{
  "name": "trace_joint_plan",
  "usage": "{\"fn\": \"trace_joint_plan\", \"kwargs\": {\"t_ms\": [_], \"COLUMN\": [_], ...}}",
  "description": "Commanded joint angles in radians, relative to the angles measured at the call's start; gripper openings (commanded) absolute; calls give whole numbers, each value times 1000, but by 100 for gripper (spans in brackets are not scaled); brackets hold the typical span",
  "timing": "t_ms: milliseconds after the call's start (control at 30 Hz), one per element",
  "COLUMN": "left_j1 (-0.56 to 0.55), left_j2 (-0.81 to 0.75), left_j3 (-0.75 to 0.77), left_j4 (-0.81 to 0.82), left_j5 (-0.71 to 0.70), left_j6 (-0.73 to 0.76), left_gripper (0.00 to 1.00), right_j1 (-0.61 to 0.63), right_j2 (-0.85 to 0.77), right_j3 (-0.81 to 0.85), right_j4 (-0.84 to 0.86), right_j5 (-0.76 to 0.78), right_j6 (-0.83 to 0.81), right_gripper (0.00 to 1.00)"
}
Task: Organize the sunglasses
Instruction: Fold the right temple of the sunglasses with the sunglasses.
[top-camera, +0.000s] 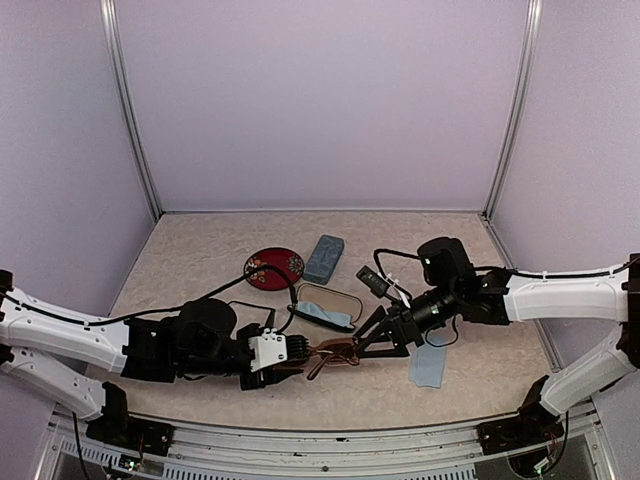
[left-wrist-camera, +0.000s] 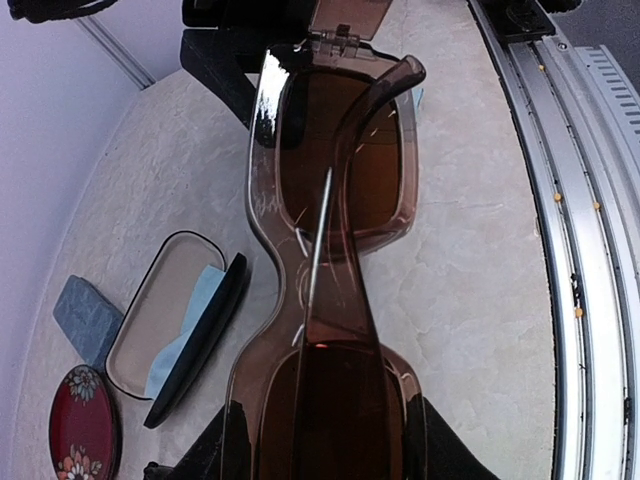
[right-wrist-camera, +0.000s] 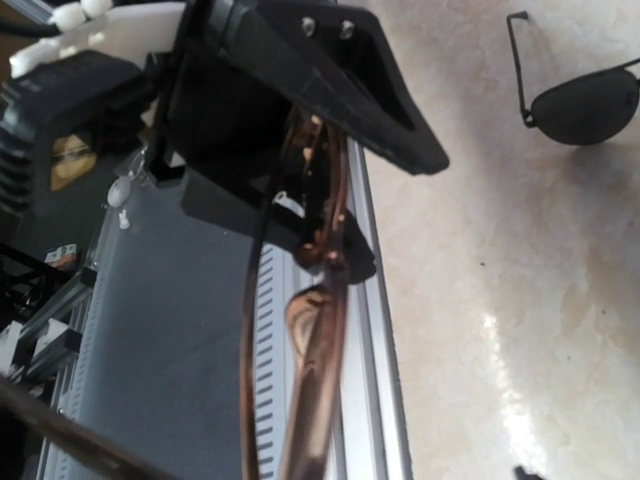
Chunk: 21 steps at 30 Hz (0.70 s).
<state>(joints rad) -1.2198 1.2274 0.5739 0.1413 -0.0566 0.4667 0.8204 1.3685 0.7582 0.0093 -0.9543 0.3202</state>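
The reddish-brown sunglasses (top-camera: 335, 352) hang well above the table near its front edge, folded, with my left gripper (top-camera: 298, 352) shut on one lens end. In the left wrist view the sunglasses (left-wrist-camera: 340, 180) fill the middle, with a black finger (left-wrist-camera: 205, 455) on either side at the bottom. My right gripper (top-camera: 374, 338) stands at the other end of the frame, open, its fingers spread around that end. The right wrist view shows the brown frame (right-wrist-camera: 320, 330) edge-on. The thin black-framed sunglasses (right-wrist-camera: 585, 100) lie on the table.
An open case (top-camera: 325, 300) with a beige lining and a blue cloth (left-wrist-camera: 195, 310) lies just behind the grippers. Behind it are a red oval case (top-camera: 273, 267) and a blue-grey rectangular case (top-camera: 323, 257). A blue cloth (top-camera: 430, 365) lies under the right arm. A metal rail (left-wrist-camera: 570, 250) runs along the front edge.
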Motion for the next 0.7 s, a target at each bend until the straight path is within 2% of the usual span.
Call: {"fn": "trace_joint_plan", "kwargs": {"t_ms": [0,667], "left_j1": [8,8], "left_j2": [16,-43], "left_j3": [33,-17], "left_j4": [21,105], "left_j5": [6,46], "left_j6": [-23,-58], "left_gripper": [32,34], "right_j1": [16,15], "right_j2": [20,35], "right_j3": [23,-27], "right_j4": [29,88], "right_j5": [26,90], "right_j6": [12,45], "right_gripper": [79,63]}}
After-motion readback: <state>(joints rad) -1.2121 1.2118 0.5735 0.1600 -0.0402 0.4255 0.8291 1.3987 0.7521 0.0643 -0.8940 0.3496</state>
